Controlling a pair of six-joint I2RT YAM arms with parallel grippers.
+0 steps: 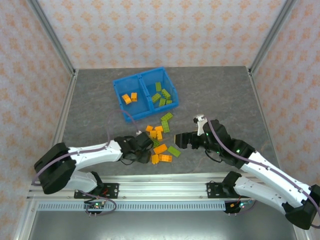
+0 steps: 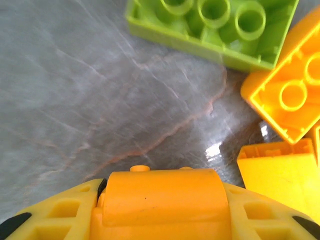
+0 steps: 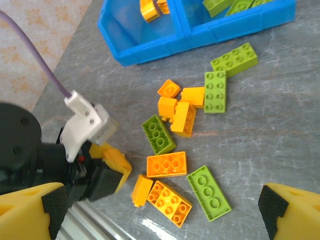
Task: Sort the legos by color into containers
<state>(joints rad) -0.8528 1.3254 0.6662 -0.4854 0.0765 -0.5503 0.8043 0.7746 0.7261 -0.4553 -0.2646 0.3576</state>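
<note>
Down at the near-left edge of the loose pile, the left gripper [image 1: 147,148] sits low over the grey table [image 1: 220,95]. Its wrist camera shows its 2 yellow fingers [image 2: 47,217] clamped on an orange lego [image 2: 160,197], which fills the gap between them with a finger against each side. The view is so close that I cannot tell whether that brick is lifted or resting on the table. Just ahead of those fingers lies an upturned lime green lego [image 2: 215,27], hollow side up. Other orange ones lie to the right of it, the nearest [image 2: 280,172] close by a fingertip. The right gripper [image 1: 181,140] hangs at the pile's right edge, and its wrist camera shows its fingers [image 3: 30,212] spread wide with nothing gripped. In that view the loose legos [image 3: 166,164] lie on the table ahead of and between the 2 fingertips, none touching them. A green one and a long orange one lie closest. The blue bin [image 1: 119,97] stands beyond the pile, well apart from both grippers. Its left compartment [image 1: 135,107] holds 2 orange bricks and its right compartment [image 1: 151,81] holds several green ones.
</note>
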